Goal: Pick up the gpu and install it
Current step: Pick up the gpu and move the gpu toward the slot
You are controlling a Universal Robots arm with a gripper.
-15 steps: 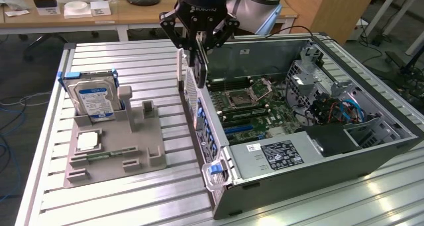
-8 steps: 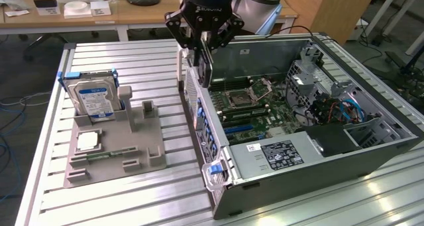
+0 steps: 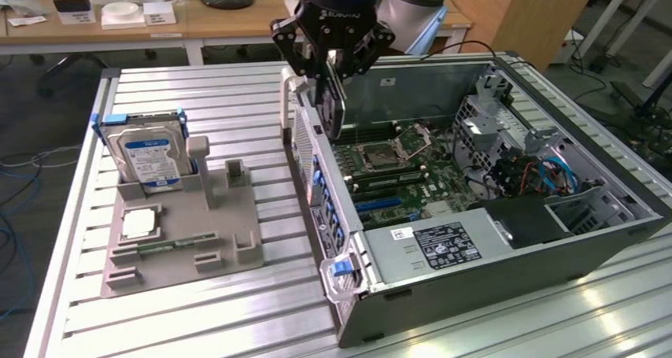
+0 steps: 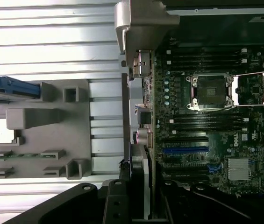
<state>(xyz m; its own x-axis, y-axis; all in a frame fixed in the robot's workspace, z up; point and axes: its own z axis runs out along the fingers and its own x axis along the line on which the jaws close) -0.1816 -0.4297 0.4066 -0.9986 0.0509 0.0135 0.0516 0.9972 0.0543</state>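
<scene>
One tool grips the gpu.

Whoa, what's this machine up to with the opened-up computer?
A robot arm's pincer is gripping the gpu, a thin card seen edge-on. It holds the card upright over the open computer case, by the wall on the exterior view's left, next to the motherboard. The card is not seated in a slot yet. Beside the case, a grey holder carries a hard drive.
</scene>
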